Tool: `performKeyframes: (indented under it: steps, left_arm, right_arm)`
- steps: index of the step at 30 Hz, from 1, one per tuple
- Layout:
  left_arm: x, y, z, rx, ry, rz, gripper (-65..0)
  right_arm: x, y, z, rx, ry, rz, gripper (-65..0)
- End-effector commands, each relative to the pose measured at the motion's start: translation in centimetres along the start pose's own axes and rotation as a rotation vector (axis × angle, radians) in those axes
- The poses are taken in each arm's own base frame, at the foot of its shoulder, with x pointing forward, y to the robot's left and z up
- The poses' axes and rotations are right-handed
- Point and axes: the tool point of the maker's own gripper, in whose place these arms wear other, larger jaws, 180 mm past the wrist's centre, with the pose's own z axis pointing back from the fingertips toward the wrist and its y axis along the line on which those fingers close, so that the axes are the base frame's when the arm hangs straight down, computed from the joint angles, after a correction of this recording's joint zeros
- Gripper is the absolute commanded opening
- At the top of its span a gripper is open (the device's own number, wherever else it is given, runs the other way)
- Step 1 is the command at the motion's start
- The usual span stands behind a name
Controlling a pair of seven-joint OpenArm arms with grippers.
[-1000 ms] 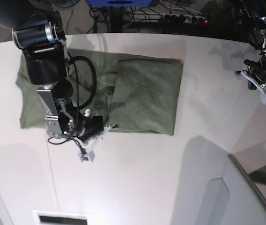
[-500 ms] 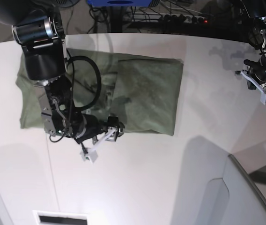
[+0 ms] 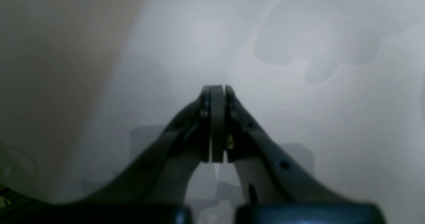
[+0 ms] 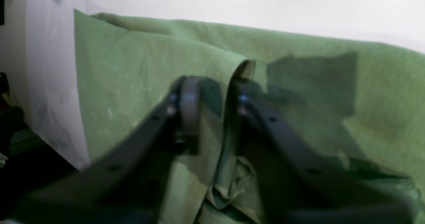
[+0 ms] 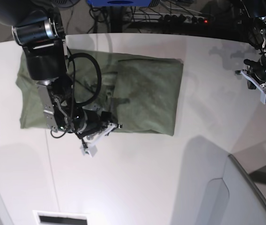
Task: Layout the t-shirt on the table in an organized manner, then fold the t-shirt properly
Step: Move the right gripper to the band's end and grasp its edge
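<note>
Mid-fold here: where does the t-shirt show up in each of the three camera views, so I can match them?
Base: t-shirt lies upper left of centre on the table, partly under the right arm.
Right wrist: t-shirt fills most of the picture; a fold edge runs between the right pincer fingers.
Left wrist: not in it, only blurred white surface.
Shared landmark: the white table.

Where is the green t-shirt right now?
In the base view the t-shirt lies partly folded on the white table, toward the far left, under the right arm. The right gripper sits at a fold along its near edge.
</note>
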Motion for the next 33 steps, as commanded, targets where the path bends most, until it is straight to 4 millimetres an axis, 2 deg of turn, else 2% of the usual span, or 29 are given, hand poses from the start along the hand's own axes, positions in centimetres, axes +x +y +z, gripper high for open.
performKeyframes:
  steps: [1, 11, 14, 16, 18, 26, 28, 29, 31, 33]
  left_arm:
    - [1.6, 1.0, 0.4, 0.019, -0.044, -0.009, -65.0]
    - [1.2, 1.0, 0.3, 0.018, -0.034, -0.006, -65.0]
    - [0.7, 1.0, 0.0, 0.015, -0.02, 0.005, -65.0]
    - [0.4, 1.0, -0.1, 0.014, -0.013, 0.01, -65.0]
    - [0.7, 1.0, -0.1, 0.012, -0.039, 0.008, -65.0]
    - [1.3, 1.0, 0.0, 0.012, -0.076, 0.008, -65.0]
    - [1.3, 1.0, 0.0, 0.012, -0.076, 0.008, -65.0]
    - [1.3, 0.9, -0.1, 0.011, -0.076, 0.009, -65.0]
    - [1.2, 0.9, -0.1, 0.011, -0.075, 0.01, -65.0]
    - [1.2, 0.9, -0.1, 0.011, -0.075, 0.01, -65.0]
  right_arm:
    - [2.4, 1.2, 0.5, 0.029, -0.057, 0.009, -60.2]
    - [3.1, 0.8, 0.5, 0.02, -0.108, -0.017, -62.1]
    - [2.5, -0.1, 0.5, -0.016, -0.107, -0.061, -62.1]
    - [3.0, -0.9, 0.9, -0.026, -0.126, -0.104, -62.1]
    - [2.9, -1.4, 1.0, -0.03, -0.131, -0.127, -62.1]
    - [3.1, -1.0, 1.8, -0.021, -0.161, -0.116, -61.1]
    - [3.6, -0.6, 2.1, -0.013, -0.177, -0.105, -55.4]
    - [3.9, -0.4, 2.2, -0.01, -0.184, -0.1, -50.7]
    - [3.9, -0.2, 2.3, -0.007, -0.187, -0.097, -37.5]
    - [3.8, 0.3, 2.1, 0.002, -0.185, -0.098, -28.7]
